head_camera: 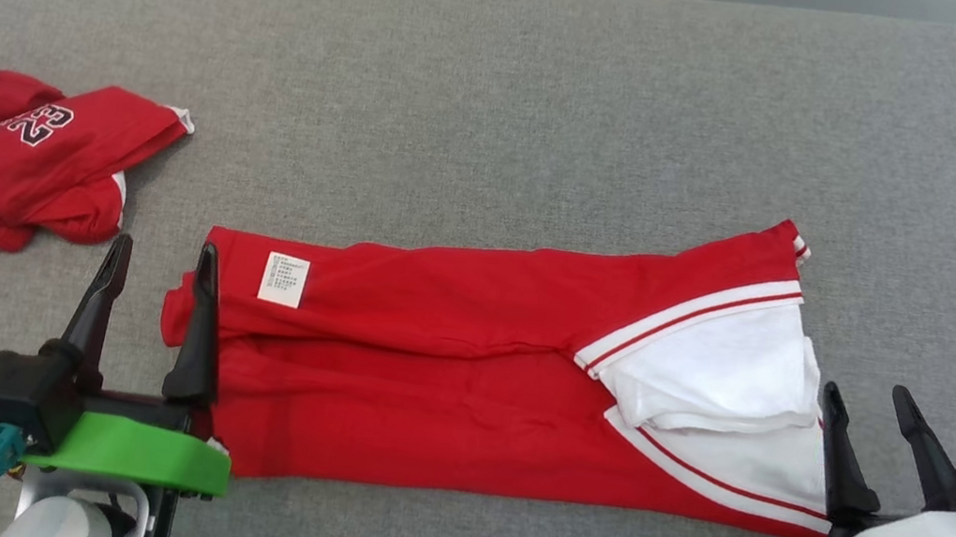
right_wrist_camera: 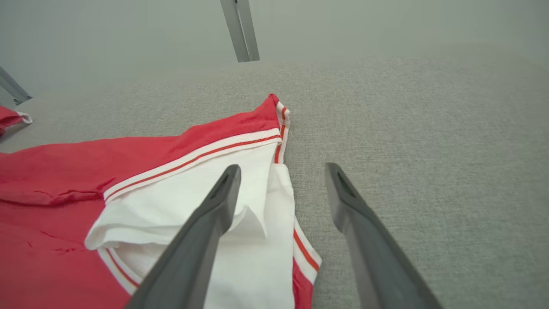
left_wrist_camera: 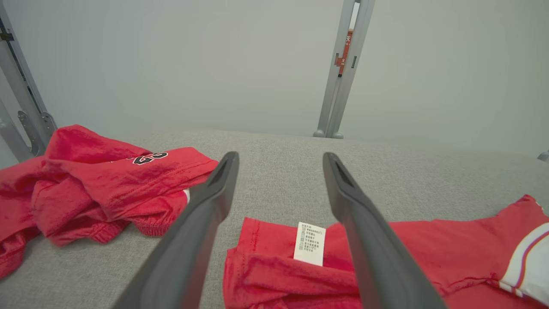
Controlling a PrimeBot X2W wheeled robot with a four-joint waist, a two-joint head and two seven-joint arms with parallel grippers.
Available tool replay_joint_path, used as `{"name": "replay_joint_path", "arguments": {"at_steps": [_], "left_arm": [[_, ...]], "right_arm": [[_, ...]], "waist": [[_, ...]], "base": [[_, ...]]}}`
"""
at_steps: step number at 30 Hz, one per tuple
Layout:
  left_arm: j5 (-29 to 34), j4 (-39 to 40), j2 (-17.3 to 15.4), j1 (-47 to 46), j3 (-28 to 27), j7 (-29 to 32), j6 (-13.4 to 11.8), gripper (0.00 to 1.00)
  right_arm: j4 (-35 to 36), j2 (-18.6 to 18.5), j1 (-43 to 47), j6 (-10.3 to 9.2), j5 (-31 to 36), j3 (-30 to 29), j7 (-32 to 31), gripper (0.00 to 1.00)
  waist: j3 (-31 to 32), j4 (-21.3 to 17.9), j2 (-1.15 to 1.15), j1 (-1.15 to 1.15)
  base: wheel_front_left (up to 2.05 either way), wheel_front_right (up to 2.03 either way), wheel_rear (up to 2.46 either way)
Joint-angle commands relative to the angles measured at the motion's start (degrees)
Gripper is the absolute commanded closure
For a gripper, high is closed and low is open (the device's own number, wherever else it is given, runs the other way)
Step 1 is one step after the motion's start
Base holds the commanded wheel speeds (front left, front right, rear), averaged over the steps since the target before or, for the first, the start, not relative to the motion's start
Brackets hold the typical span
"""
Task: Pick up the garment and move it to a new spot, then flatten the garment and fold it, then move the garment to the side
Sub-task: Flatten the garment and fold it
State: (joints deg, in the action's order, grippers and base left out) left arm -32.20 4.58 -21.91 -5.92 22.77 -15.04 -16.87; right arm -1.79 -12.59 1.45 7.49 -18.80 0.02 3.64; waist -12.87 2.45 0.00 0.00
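The garment (head_camera: 463, 370) is a red shirt with white, red-striped trim, lying folded lengthwise across the grey surface. Its white care label (head_camera: 284, 279) faces up near the left end. My left gripper (head_camera: 160, 262) stands open at that left end, one finger over the hem and the other over bare surface; in the left wrist view the label (left_wrist_camera: 309, 243) sits between the fingers of the left gripper (left_wrist_camera: 279, 159). My right gripper (head_camera: 872, 392) is open at the white-trimmed right end (right_wrist_camera: 240, 201), its left finger over the white cloth and the other over the surface. Nothing is held.
A second red garment (head_camera: 3, 150) with a black and white number lies crumpled at the far left, also seen in the left wrist view (left_wrist_camera: 94, 189). The grey padded surface (head_camera: 560, 101) stretches wide behind the shirt. Grey metal posts (left_wrist_camera: 339, 73) stand beyond its far edge.
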Motion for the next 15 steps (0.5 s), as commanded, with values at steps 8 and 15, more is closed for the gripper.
{"name": "replay_joint_path", "arguments": {"at_steps": [8,15], "left_arm": [[2.2,-2.2,2.9,-4.8,-0.1,-0.2,3.0,0.00],[3.3,-3.8,4.4,-4.5,-1.3,-0.2,4.3,0.00]], "right_arm": [[-14.7,-0.9,-8.5,0.00,-1.7,3.5,1.6,0.00],[-20.5,-1.3,-9.0,0.10,-5.4,9.3,-0.3,1.00]], "waist": [[-6.2,4.6,0.00,0.00],[-5.3,4.9,0.00,0.00]], "base": [[0.00,0.00,0.00],[0.00,0.00,0.00]]}}
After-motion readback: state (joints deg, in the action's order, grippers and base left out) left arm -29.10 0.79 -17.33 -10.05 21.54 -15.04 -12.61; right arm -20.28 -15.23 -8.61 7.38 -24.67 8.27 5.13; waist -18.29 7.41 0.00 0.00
